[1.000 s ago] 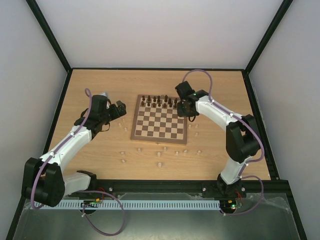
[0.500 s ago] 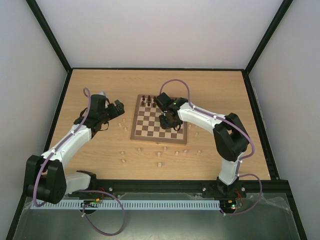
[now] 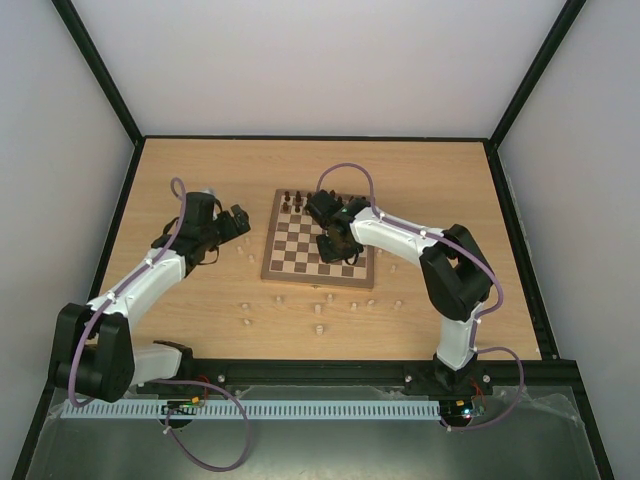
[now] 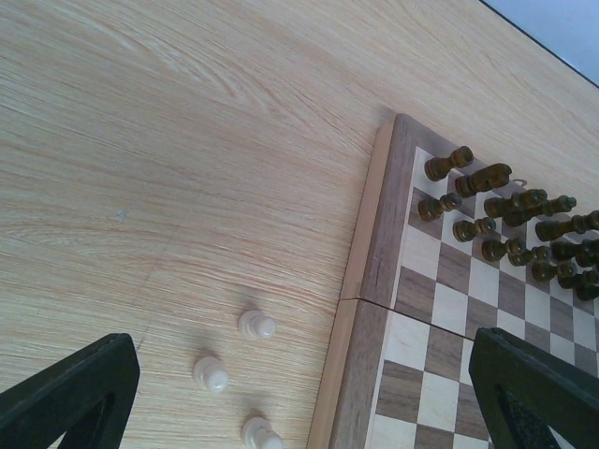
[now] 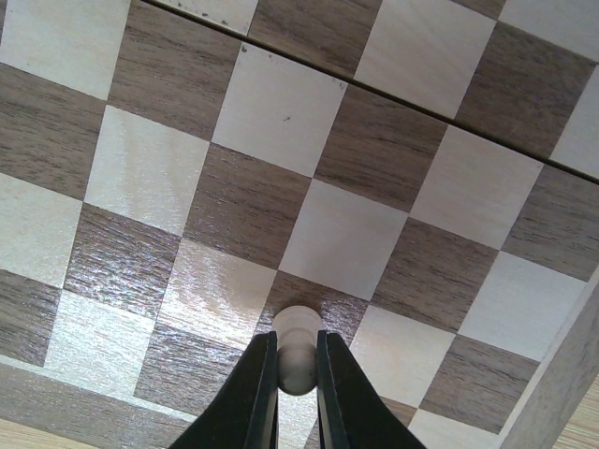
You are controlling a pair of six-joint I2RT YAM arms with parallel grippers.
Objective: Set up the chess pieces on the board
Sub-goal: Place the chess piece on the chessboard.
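The light-wood worktop [image 3: 440,170] fills the scene, and the board [image 3: 290,255] lies at about its middle, slightly askew to its edges. We see the left arm [image 3: 150,275] reaching from the near left corner of the worktop toward the board's left edge. The right arm [image 3: 440,260] bends in from the near right and stretches out over the right half of the board.

The left gripper [image 3: 240,222] hangs above bare worktop just beside the board's left edge. Its fingers are spread wide and have hold of nothing. The right gripper [image 5: 298,360] is low over the checkered squares, close to where two sides of the brown frame meet. Its fingers are pinched together on a single pale piece [image 5: 297,341] with a rounded head. That piece sits over a dark square near the frame; we cannot tell whether its base touches the board.

The dark pieces [image 4: 505,224] stand crowded along the board's far edge, on the squares there. The other pale pieces [image 3: 320,308] are off the board. Several are scattered on the worktop between the board's near edge and the arm bases. Three of them [image 4: 256,325] stand in a loose row just beside the left frame, below the open left fingers.
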